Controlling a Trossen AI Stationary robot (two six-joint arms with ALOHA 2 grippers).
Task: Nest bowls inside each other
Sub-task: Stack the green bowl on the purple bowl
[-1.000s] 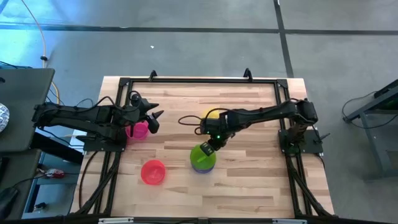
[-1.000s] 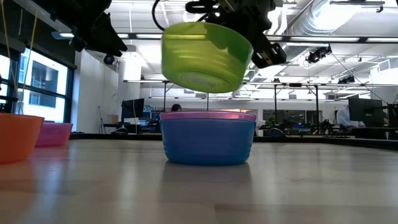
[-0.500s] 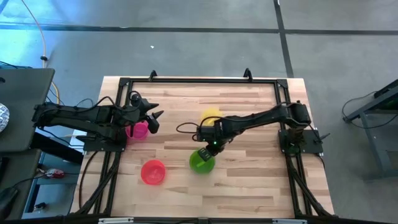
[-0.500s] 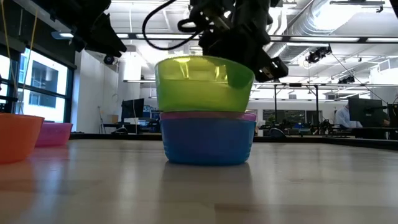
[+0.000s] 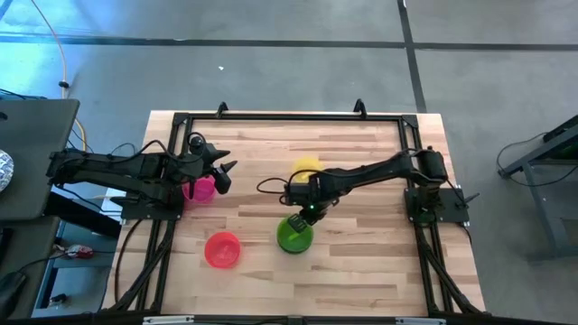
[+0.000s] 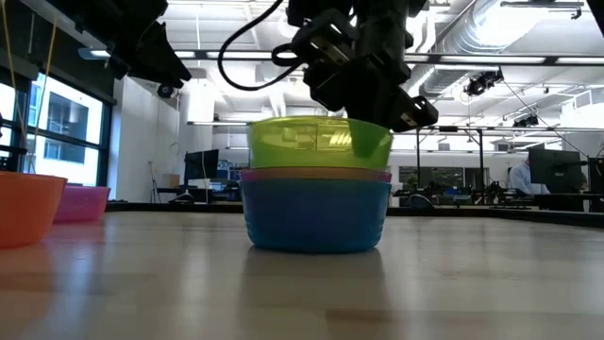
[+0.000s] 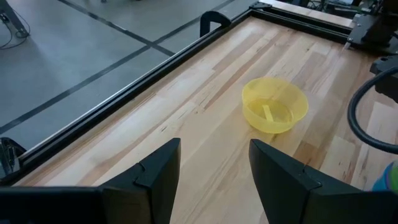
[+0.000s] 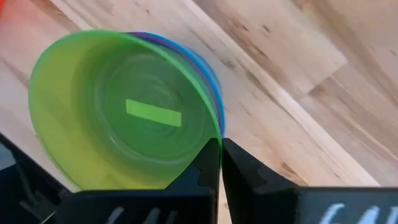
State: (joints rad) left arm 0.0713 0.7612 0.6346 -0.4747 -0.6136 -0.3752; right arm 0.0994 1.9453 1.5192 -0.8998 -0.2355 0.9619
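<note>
The green bowl (image 5: 293, 236) (image 6: 319, 143) (image 8: 118, 112) sits in the purple bowl (image 6: 316, 175), which sits in the teal blue bowl (image 6: 315, 213) (image 8: 208, 74) near the table's middle. My right gripper (image 5: 305, 213) (image 8: 221, 144) is shut on the green bowl. The yellow bowl (image 5: 305, 167) (image 7: 274, 106) stands farther back, the red bowl (image 5: 222, 249) (image 6: 24, 208) nearer left, and the pink bowl (image 5: 200, 189) (image 6: 81, 201) at the left. My left gripper (image 5: 224, 176) (image 7: 214, 163) hangs open above the table beside the pink bowl. My right gripper pinches the green bowl's rim (image 8: 210, 134) on its far side. One finger is inside the bowl and one outside. The fingers come from above, slanting down from the far right. The bowl stands level, nested in the purple bowl.
A black frame (image 5: 289, 117) runs along the table's far edge and sides. The right arm's cable (image 6: 247, 42) loops above the stack. Bare wood (image 5: 361, 271) lies near and to the right of the stack.
My right gripper has moved down and slightly toward the near edge with the green bowl. The bowl, held tilted and clear above the stack a second ago, has come down level into the purple bowl.
</note>
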